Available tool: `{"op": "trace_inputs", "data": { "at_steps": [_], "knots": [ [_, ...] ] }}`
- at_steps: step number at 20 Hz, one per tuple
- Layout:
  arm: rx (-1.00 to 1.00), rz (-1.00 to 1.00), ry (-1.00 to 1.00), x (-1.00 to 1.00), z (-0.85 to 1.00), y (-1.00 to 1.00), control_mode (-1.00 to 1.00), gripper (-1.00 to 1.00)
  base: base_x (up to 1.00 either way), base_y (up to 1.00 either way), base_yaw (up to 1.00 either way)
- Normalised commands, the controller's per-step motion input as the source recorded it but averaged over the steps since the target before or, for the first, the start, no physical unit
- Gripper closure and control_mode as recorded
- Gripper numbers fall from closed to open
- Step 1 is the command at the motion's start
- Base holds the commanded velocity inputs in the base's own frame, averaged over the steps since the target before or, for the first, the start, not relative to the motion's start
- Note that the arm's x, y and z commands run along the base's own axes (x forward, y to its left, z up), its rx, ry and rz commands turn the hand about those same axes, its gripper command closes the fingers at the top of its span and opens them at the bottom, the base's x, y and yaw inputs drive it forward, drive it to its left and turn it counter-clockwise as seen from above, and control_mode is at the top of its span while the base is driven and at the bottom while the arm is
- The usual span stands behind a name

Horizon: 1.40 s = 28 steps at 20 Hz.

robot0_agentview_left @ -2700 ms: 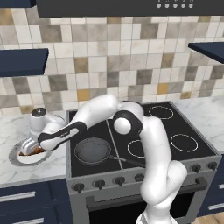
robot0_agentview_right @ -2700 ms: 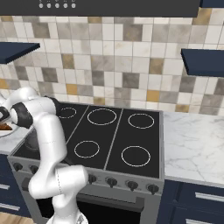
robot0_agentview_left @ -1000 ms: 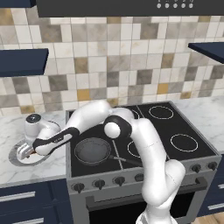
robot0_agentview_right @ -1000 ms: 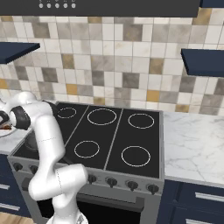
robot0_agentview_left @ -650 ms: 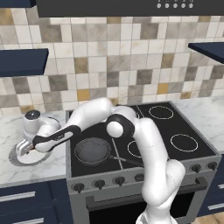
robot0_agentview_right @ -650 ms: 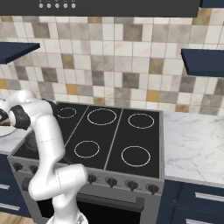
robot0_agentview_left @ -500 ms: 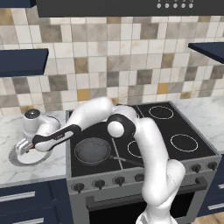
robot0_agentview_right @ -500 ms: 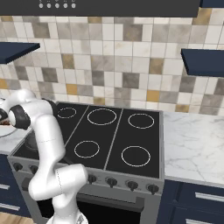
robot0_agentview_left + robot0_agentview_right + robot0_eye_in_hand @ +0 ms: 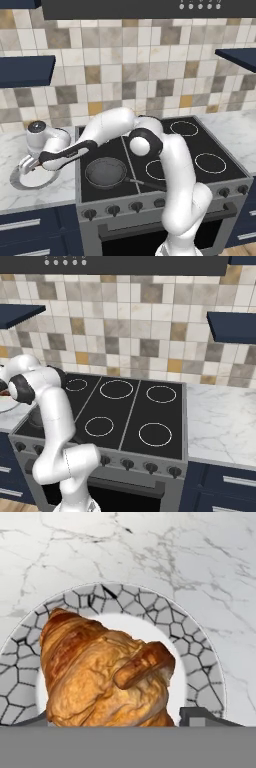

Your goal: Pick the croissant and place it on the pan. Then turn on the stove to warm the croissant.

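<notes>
Your gripper (image 9: 27,165) is down low over the plate (image 9: 30,181), on the marble counter (image 9: 35,192) left of the stove (image 9: 150,150). The croissant (image 9: 100,672) is held just off that plate, right between the finger tips (image 9: 200,716). The fingers are squeezing it. The pan (image 9: 106,172) waits on the stove's front left burner.

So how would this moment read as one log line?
step: lifting croissant | fingers: either side of it, over plate | pan: empty | stove: off
</notes>
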Motion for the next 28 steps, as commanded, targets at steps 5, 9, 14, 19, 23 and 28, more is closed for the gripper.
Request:
{"op": "trace_inputs", "data": {
  "at_steps": [5,9,14,19,23,28],
  "knots": [
    [0.01,0.00,-0.04,-0.18,0.25,-0.47,-1.00,1.00,0.00,0.00,0.00],
    [0.05,0.00,0.00,-0.04,0.29,-0.47,-1.00,1.00,0.00,0.00,0.00],
    [0.09,0.00,0.00,-0.04,0.43,-0.37,-1.00,1.00,0.00,0.00,0.00],
    [0.05,0.00,0.00,-0.26,0.38,-0.31,-1.00,1.00,0.00,0.00,0.00],
    [0.00,0.00,0.05,-0.21,0.43,-0.31,-1.00,1.00,0.00,0.00,0.00],
    [0.01,0.00,0.07,-0.13,0.45,-0.42,-1.00,1.00,0.00,0.00,0.00]
  ]
}}
